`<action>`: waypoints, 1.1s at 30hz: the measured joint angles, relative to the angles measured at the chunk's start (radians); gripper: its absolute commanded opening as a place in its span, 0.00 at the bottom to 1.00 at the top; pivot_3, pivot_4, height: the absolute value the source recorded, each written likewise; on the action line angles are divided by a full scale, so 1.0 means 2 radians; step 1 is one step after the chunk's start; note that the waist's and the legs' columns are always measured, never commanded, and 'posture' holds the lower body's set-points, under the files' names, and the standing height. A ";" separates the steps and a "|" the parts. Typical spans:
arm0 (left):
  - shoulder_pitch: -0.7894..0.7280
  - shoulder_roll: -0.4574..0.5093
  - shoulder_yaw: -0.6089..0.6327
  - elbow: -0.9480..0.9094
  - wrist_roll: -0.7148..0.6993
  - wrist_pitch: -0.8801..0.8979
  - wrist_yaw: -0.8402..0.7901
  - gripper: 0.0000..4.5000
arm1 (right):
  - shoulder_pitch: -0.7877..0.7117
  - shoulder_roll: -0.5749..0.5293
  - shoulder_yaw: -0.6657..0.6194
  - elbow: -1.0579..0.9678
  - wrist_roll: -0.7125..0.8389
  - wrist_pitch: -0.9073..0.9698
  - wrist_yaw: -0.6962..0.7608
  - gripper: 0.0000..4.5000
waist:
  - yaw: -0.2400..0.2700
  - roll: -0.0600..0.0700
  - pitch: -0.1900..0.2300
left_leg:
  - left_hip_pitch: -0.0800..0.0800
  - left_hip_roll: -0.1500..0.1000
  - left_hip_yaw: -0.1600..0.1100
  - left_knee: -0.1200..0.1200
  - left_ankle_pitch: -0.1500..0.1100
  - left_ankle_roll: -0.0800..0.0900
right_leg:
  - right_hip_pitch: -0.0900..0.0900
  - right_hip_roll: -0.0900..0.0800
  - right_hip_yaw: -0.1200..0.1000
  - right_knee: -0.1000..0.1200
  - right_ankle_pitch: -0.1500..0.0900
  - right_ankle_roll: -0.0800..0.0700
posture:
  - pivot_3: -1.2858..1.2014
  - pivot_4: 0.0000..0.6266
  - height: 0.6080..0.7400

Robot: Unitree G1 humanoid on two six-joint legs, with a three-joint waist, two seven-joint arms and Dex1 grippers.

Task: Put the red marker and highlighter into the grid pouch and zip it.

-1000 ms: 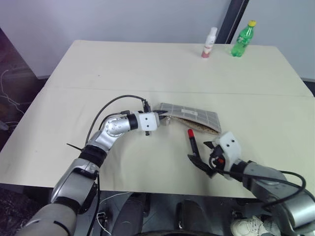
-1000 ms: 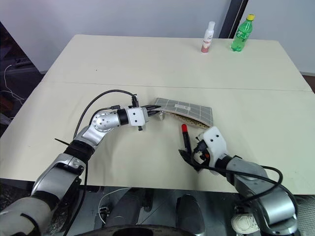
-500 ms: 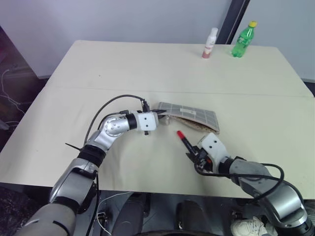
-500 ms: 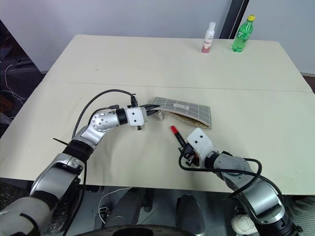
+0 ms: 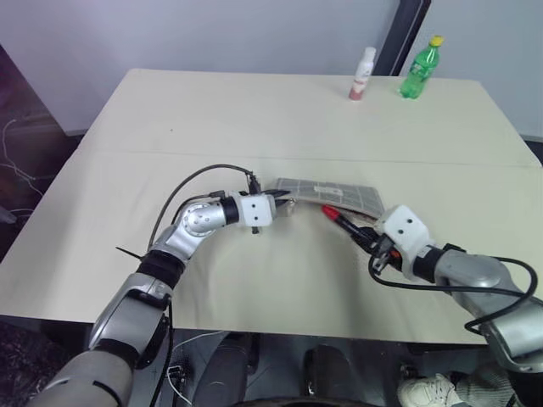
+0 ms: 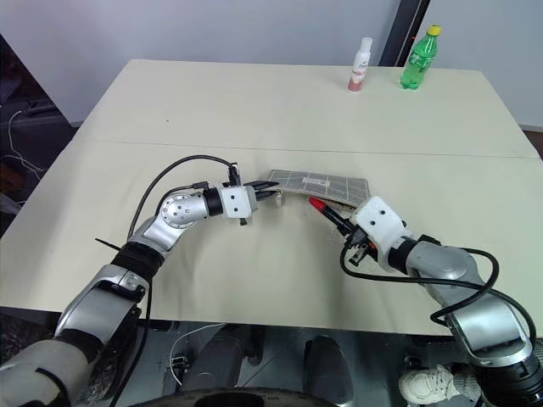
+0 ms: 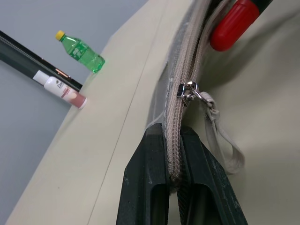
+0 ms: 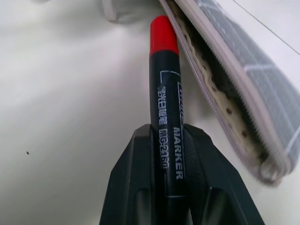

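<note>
Close up, red marker tip beside grid pouch zipper.

L gripper clamps grid pouch zip edge; red marker tip nearby.

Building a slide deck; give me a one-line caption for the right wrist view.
Right gripper holds the red marker with its cap at the open mouth of the grid pouch.

A: How's the left gripper?
B: Fingers pinched together on the grid pouch edge lying between them.
A: And the right gripper?
B: Clamped on the red marker, cap ahead of its fingertips.
</note>
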 measured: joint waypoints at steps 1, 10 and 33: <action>0.000 -0.001 -0.001 0.000 0.000 0.000 0.000 0.00 | 0.003 -0.001 -0.001 0.002 0.000 -0.003 0.003 0.07 | -0.001 0.000 0.000 | 0.000 0.000 0.000 0.000 0.000 0.000 | 0.000 0.000 0.000 0.000 0.000 0.000 | 0.52 0.24 1.00; 0.000 -0.005 -0.003 0.000 0.009 0.000 0.000 0.00 | 0.012 -0.014 -0.025 -0.009 0.024 -0.022 0.057 0.07 | -0.001 0.000 0.000 | 0.000 0.000 0.000 0.000 0.000 0.000 | 0.000 0.000 0.000 0.000 0.000 0.000 | 0.52 0.24 1.00; -0.001 -0.014 -0.012 -0.003 0.009 -0.022 -0.024 0.00 | -0.140 -0.012 0.132 0.057 -0.129 -0.037 0.028 0.07 | 0.000 0.000 0.000 | 0.000 0.000 0.000 0.000 0.000 0.000 | 0.000 0.000 0.000 0.000 0.000 0.000 | 0.52 0.24 1.00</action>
